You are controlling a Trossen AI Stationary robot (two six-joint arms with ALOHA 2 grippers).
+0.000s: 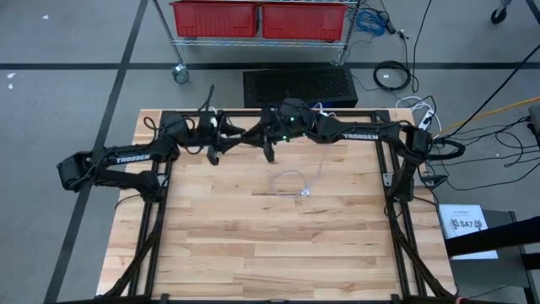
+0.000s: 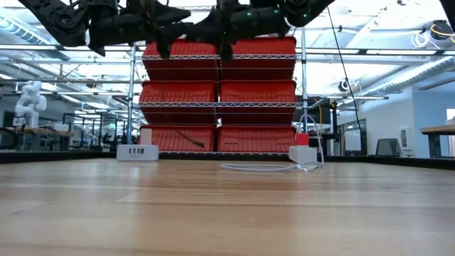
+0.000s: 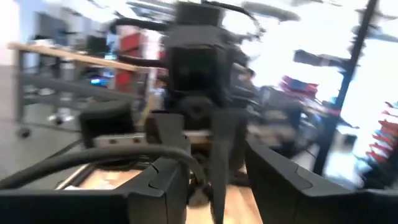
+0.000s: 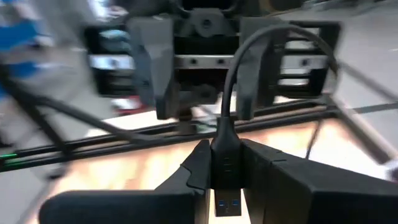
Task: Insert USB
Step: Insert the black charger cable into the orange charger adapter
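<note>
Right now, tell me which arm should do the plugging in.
Left. The right claw is shut on the black USB plug, with the connector end pointing back into the claw. The left claw hovers facing it.

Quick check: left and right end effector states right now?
Left end effector: open, holding nothing.
Right end effector: closed on the black USB plug.

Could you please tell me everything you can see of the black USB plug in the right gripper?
The USB plug is black, seemingly plastic, with a metal end showing a blue insert. It stands clamped between the right gripper's two dark fingers, metal end toward the wrist camera. A black cable arcs from its other end toward the left gripper facing it. Both are raised above the table's far edge.
</note>
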